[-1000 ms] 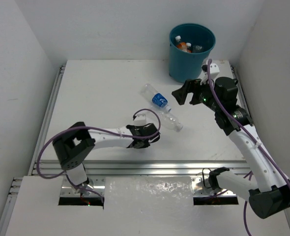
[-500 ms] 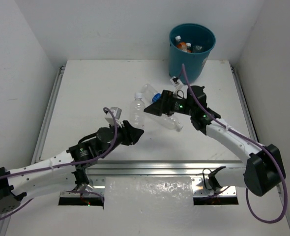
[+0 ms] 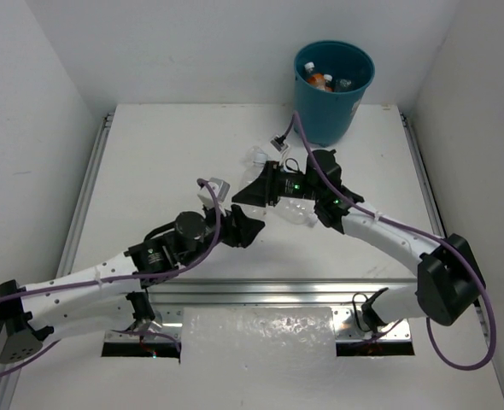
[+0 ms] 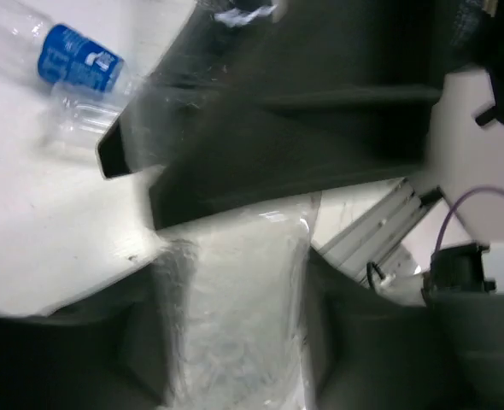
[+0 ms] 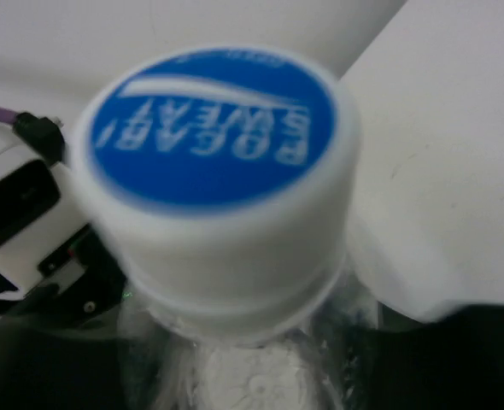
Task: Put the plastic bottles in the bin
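Observation:
My left gripper (image 3: 240, 225) is opening around the body of a plain clear bottle (image 4: 235, 316) at mid-table. My right gripper (image 3: 249, 195) meets it from the far side. In the right wrist view the bottle's white cap with a blue top (image 5: 218, 145) faces the camera. Dark fingers (image 5: 47, 376) stand on either side of the bottle's shoulders, and I cannot make out whether they press on it. A blue-labelled bottle (image 4: 74, 58) lies behind, with its clear end (image 3: 256, 156) showing. Another clear bottle (image 3: 301, 213) lies under the right arm. The teal bin (image 3: 331, 111) stands at the back.
Inside the bin are several bottles, one of them orange (image 3: 319, 82). White walls close in the table on the left, the back and the right. A metal rail (image 3: 269, 295) runs along the near edge.
My right arm swung from beside the bin down and left to the held bottle, and its jaws have narrowed. My left arm rose over the table's middle with the clear bottle.

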Action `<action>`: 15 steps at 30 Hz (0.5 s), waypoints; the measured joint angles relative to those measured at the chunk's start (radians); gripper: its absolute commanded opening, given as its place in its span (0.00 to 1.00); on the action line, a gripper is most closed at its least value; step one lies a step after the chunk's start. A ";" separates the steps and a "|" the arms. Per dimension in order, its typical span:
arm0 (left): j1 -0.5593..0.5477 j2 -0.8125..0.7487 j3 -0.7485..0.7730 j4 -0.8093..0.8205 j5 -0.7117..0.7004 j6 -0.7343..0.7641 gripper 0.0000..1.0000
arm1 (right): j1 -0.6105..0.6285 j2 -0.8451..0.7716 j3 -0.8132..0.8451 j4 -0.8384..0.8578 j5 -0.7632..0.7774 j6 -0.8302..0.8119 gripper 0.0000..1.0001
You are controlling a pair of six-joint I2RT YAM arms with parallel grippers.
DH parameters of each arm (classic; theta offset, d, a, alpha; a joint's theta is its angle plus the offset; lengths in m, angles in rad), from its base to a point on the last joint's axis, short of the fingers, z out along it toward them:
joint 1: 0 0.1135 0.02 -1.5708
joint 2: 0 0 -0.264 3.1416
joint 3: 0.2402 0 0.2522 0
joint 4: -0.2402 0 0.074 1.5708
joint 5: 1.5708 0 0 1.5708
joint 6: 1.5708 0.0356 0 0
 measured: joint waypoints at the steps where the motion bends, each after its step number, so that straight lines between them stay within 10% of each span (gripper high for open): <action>1: 0.000 0.002 0.012 -0.006 -0.001 0.015 0.78 | -0.005 0.002 0.001 0.002 0.006 -0.004 0.00; 3: 0.000 0.015 0.047 -0.040 -0.035 0.021 1.00 | -0.011 0.004 0.024 -0.024 0.002 -0.017 0.00; 15: 0.014 0.113 0.317 -0.527 -0.401 -0.125 0.99 | -0.370 0.414 0.978 -0.516 0.340 -0.311 0.00</action>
